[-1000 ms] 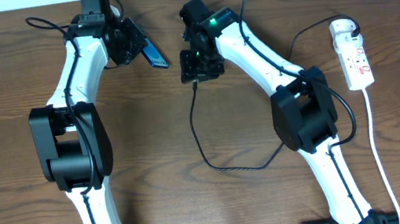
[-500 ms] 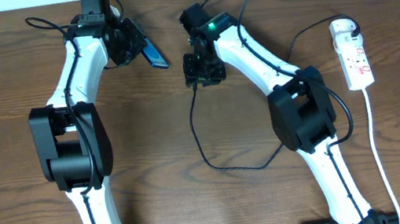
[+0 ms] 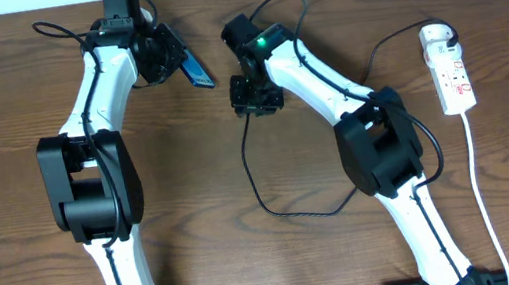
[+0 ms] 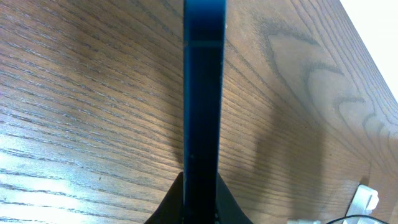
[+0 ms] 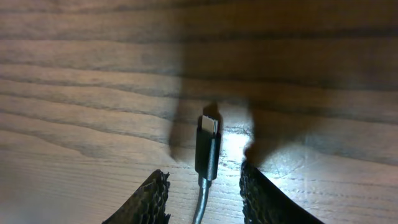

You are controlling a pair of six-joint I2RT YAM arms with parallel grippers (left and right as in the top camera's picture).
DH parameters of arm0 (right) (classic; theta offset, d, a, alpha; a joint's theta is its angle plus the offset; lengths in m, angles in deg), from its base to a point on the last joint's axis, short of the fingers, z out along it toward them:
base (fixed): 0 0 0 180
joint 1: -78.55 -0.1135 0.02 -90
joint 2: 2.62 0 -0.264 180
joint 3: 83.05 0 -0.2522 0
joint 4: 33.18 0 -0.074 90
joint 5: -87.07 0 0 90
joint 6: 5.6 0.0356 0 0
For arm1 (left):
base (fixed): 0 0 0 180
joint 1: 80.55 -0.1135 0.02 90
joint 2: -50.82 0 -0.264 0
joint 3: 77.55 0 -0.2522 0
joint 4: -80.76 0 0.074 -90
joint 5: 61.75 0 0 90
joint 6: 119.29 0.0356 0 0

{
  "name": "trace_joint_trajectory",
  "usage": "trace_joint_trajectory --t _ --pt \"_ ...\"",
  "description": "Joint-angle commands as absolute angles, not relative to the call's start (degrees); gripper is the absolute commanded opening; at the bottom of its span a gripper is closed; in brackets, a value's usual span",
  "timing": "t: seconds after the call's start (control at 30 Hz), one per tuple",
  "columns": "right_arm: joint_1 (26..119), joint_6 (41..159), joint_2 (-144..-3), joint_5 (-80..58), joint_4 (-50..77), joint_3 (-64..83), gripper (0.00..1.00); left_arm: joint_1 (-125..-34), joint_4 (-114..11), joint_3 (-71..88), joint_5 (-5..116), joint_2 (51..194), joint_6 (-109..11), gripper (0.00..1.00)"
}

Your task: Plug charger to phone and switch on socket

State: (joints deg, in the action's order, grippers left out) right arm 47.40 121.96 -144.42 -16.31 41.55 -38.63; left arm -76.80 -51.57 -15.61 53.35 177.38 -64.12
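My left gripper (image 3: 168, 56) is shut on the phone (image 3: 192, 67) and holds it tilted above the table at the back. In the left wrist view the phone (image 4: 203, 93) shows edge-on as a dark blue bar between the jaws. The charger's black cable (image 3: 254, 178) loops across the table's middle. Its plug tip (image 5: 208, 146) lies flat on the wood. My right gripper (image 5: 204, 180) stands open with a finger on each side of the plug, and a gap shows on both sides. The white socket (image 3: 451, 73) lies at the far right.
The socket's white cord (image 3: 482, 189) runs down the right side towards the front edge. A black plug (image 3: 436, 33) sits in the socket's far end. Both arm bases stand at the table's front.
The right wrist has turned a little and come down above the charger's plug. The left arm and the phone have stayed still.
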Motion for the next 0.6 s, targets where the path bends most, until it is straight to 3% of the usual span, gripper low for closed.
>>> trace_joint_trajectory --t 0.0,0.17,0.4,0.57 --pt "46.94 123.58 -145.29 -14.65 41.51 -37.8 0.36 -77.11 -51.66 -16.55 53.03 176.2 -63.59 0.07" --pt "46.72 123.58 -145.29 -14.39 40.63 -36.25 0.35 -77.11 -51.66 -16.55 53.03 176.2 -63.59 0.08" --pt "46.85 123.56 -145.29 -15.5 38.23 -33.98 0.24 -77.11 -51.64 -16.55 53.05 176.2 -63.59 0.08" --pt "46.85 123.56 -145.29 -15.53 38.95 -33.98 0.24 -77.11 -51.64 -16.55 53.05 176.2 -63.59 0.08"
